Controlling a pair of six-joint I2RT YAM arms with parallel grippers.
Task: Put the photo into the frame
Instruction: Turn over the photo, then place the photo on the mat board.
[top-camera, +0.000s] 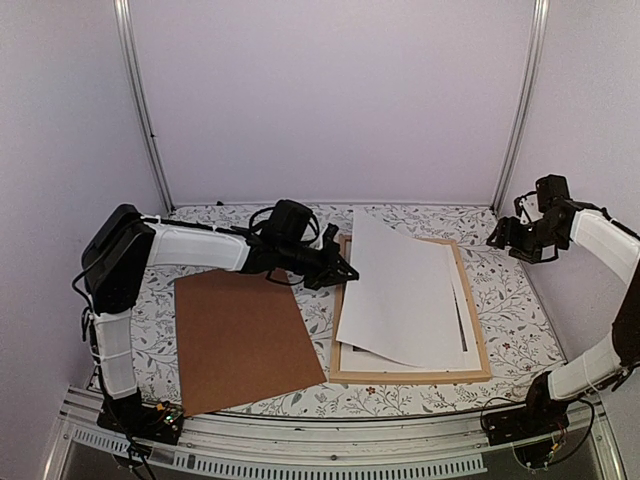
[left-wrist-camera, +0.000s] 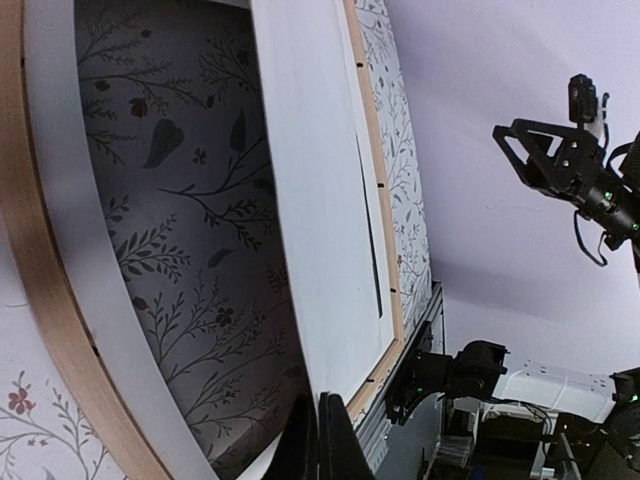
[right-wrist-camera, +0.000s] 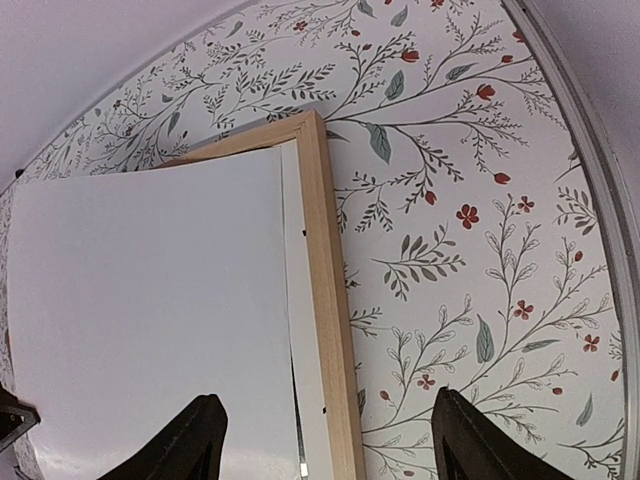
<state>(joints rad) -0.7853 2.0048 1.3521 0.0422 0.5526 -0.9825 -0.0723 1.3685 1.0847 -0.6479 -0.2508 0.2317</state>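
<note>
Items counted
One wooden frame (top-camera: 410, 378) bore one photo (top-camera: 400, 290) and one mat (top-camera: 420, 367); left of it lay one backing board (top-camera: 245, 335).

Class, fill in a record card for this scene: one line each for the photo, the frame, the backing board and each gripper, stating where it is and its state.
photo: white back up, slanted over the frame, left edge lifted
frame: light wood, flat on the table, white mat inside
backing board: brown, flat, to the left of the frame
left gripper: shut on the photo's left edge
right gripper: open, empty, raised to the right of the frame
</note>
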